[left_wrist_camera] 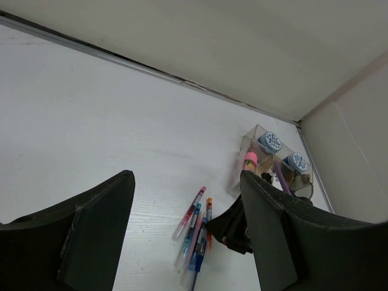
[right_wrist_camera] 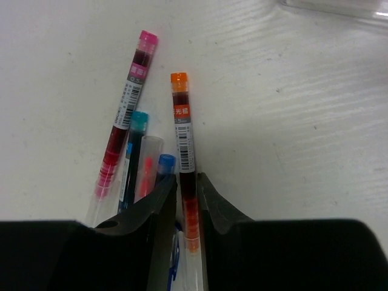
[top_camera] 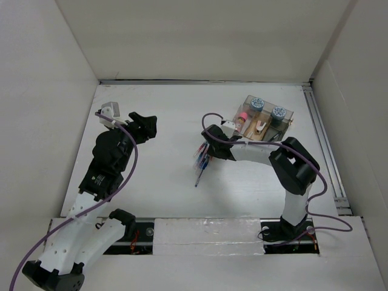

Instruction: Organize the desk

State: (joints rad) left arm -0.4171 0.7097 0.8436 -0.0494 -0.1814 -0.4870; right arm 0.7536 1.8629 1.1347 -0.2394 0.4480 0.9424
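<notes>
The desk (top_camera: 163, 127) spreads white and matte beneath me. White walls close it in, and a metal rail (top_camera: 324, 145) runs along its right edge. Open surface stretches between my two arms and toward the far wall.

My left gripper (left_wrist_camera: 187, 182) hangs above that bare stretch with its jaws spread wide, holding nothing. My right gripper (right_wrist_camera: 187, 182) is down at the pen cluster near the desk's middle. Its jaws are drawn narrow, with the pads against both sides of the orange-capped pen (right_wrist_camera: 183, 139). Just left of it lie a pink-capped pen (right_wrist_camera: 124, 130), a teal-capped pen (right_wrist_camera: 134, 151) and a blue-capped pen (right_wrist_camera: 165, 162), fanned out and touching.

The clear compartment box (top_camera: 265, 119) sits beyond the pens, near the rail.

The orange and pink pens carry white labels with barcodes and small print that I cannot read.
</notes>
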